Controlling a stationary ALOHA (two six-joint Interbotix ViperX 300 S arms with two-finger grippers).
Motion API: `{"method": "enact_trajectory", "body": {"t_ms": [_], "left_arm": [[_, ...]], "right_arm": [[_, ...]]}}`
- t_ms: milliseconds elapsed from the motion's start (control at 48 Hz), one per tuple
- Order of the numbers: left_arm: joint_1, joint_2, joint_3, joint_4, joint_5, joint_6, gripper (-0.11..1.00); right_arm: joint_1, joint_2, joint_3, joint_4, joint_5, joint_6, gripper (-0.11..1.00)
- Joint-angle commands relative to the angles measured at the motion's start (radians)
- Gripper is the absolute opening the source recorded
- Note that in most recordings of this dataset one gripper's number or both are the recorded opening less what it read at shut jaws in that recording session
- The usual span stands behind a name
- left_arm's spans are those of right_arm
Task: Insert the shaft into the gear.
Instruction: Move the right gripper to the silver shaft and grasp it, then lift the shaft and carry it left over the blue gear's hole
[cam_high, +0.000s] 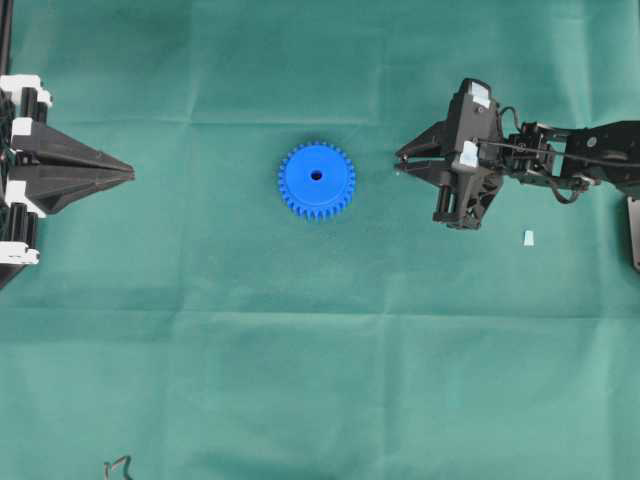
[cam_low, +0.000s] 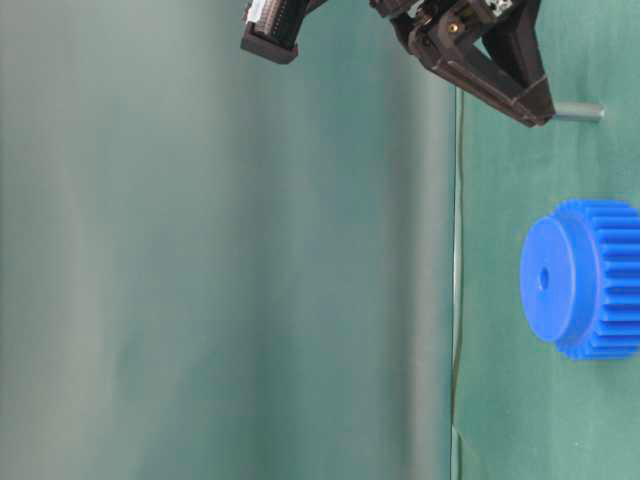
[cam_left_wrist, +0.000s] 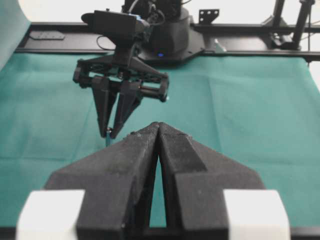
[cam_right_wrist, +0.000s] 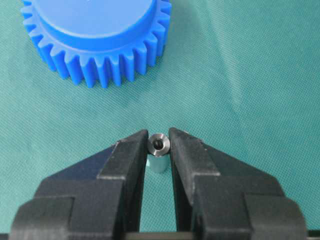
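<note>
Green-clothed table (cam_high: 320, 400) carries everything. Left tool (cam_high: 130, 174) is parked at the table's left edge, tips pressed together, nothing between them, well apart from the work. Right tool (cam_right_wrist: 159, 145) sits right of centre, pointing down at the cloth, its two black fingers (cam_right_wrist: 127, 152) closed onto the shaft (cam_right_wrist: 159, 144); the wrist view shows the pin's top end caught at the very tips, the pin standing upright with its lower end at the cloth. Gear (cam_high: 317, 179) lies flat at table centre, hub up, centre hole open and facing up, near the right tool but apart from it. A small pale scrap (cam_high: 526, 237) lies on the cloth near the right tool; irrelevant. Step in hand, as I judge it: securing the grasp before the lift. To do it well: confirm the pinch is firm and centred, since the hold is only at the fingertips and the smooth metal could pivot or slip. Lift straight up, keep the pin vertical, carry it over the hub, align with the hole before lowering slowly.
</note>
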Motion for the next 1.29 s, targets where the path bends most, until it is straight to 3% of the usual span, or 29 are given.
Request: {"method": "enact_trajectory", "body": {"t_ms": [0, 354, 584, 855, 1271], "left_arm": [[0.003, 0.003, -0.028, 0.003, -0.003, 0.0, 0.0], [0.003, -0.003, -0.032, 0.003, -0.005, 0.0, 0.0], [0.003, -0.003, -0.032, 0.003, -0.002, 0.0, 0.0], [0.003, -0.003, -0.032, 0.003, 0.008, -0.002, 0.0], [0.003, -0.005, -0.032, 0.003, 0.009, -0.002, 0.0]], "right_arm": [[0.003, -0.071, -0.023, -0.002, 0.034, -0.009, 0.17], [-0.014, -0.35, -0.106, -0.014, 0.359, -0.054, 0.17], [-0.014, -0.41, -0.124, -0.017, 0.431, -0.058, 0.17], [-0.003, -0.347, -0.169, -0.017, 0.4, -0.055, 0.17], [0.032, -0.058, -0.43, -0.018, 0.397, -0.067, 0.17]]}}
